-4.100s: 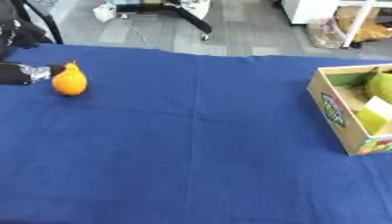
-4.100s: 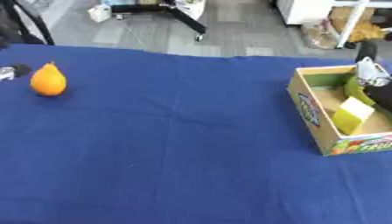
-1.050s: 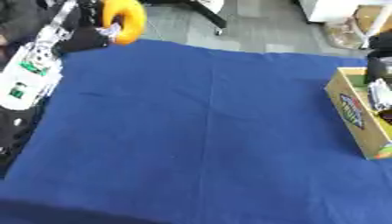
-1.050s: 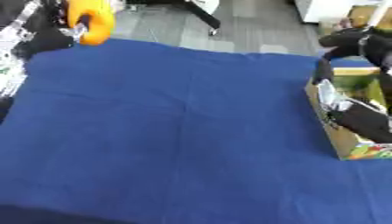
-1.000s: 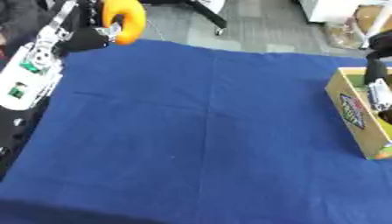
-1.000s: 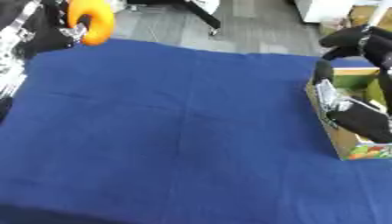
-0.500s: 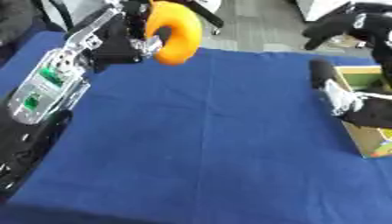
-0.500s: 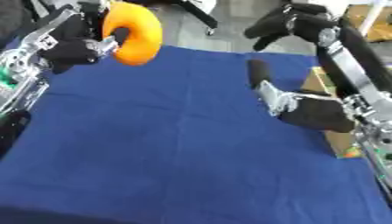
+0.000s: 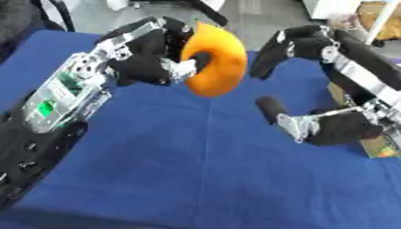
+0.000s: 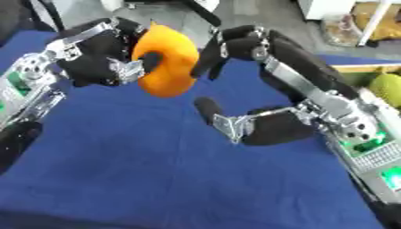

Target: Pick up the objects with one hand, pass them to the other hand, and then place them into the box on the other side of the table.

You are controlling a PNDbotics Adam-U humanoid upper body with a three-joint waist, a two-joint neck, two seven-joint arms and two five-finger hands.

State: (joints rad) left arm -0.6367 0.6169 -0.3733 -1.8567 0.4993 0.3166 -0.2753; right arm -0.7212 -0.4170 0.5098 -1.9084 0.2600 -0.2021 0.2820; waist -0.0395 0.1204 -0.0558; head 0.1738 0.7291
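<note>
My left hand [image 9: 153,58] is raised over the blue table [image 9: 180,179] with its fingers and thumb curled round an orange fruit [image 9: 215,60], held up in the middle of the left eye view. My right hand [image 10: 270,123] is spread open just right of the fruit, upper fingers [image 10: 231,44] arched near its top, thumb [image 10: 211,109] below it. I cannot tell whether it touches the fruit. The cardboard box [image 10: 368,74] stands at the right edge, mostly hidden behind my right arm, with a yellow-green fruit [image 10: 385,87] inside.
A blue cloth covers the whole table. Beyond the far edge lies grey floor with a chair base and boxes [image 9: 376,13]. My left forearm [image 9: 55,107] fills the left side, and my right forearm [image 10: 352,134] crosses the right side.
My left hand has carried the orange fruit from the table's far left up toward the middle. My right hand has come out from the box and is now spread open beside the fruit.
</note>
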